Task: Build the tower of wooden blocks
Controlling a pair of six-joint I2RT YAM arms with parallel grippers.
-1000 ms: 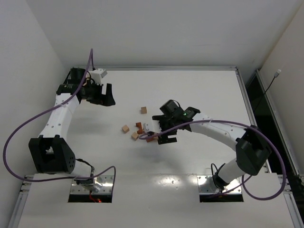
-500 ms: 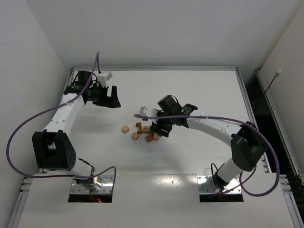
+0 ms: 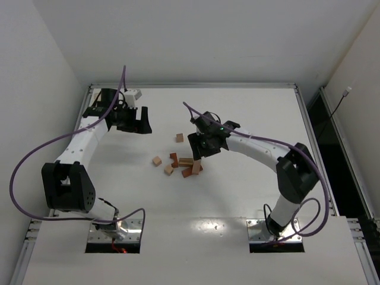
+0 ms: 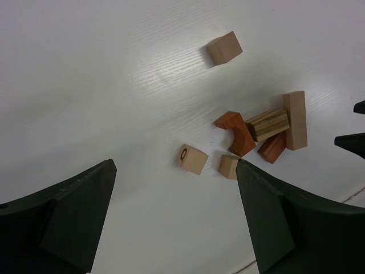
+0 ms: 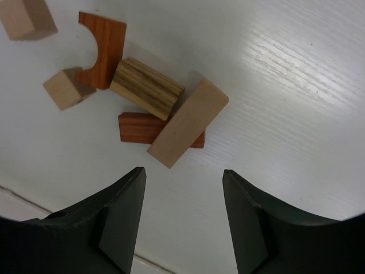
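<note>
Your right hand (image 3: 199, 148) has drawn back from the loose cluster of small wooden blocks (image 3: 183, 165). A second ago it was down over them; now it hovers just beside them, fingers half open and nothing between them. Left behind is a light tan wooden bar (image 5: 187, 123) lying across a reddish-brown wooden bar (image 5: 136, 127). A striped tan block (image 5: 147, 87) touches it, next to a reddish-brown arch block (image 5: 104, 51). That one crossing is all the stacking so far, so the tower looks barely begun. A tan cube marked with an O (image 4: 191, 159) and a plain tan cube (image 4: 228, 166) sit near the cluster, and a lone tan cube (image 3: 179, 138) lies apart. Your left hand (image 3: 135, 122) has swung slightly nearer, wide open and empty, well apart from the blocks. No box or tray is in view, and every block rests on the white bench (image 3: 249, 107) between the two hands.
</note>
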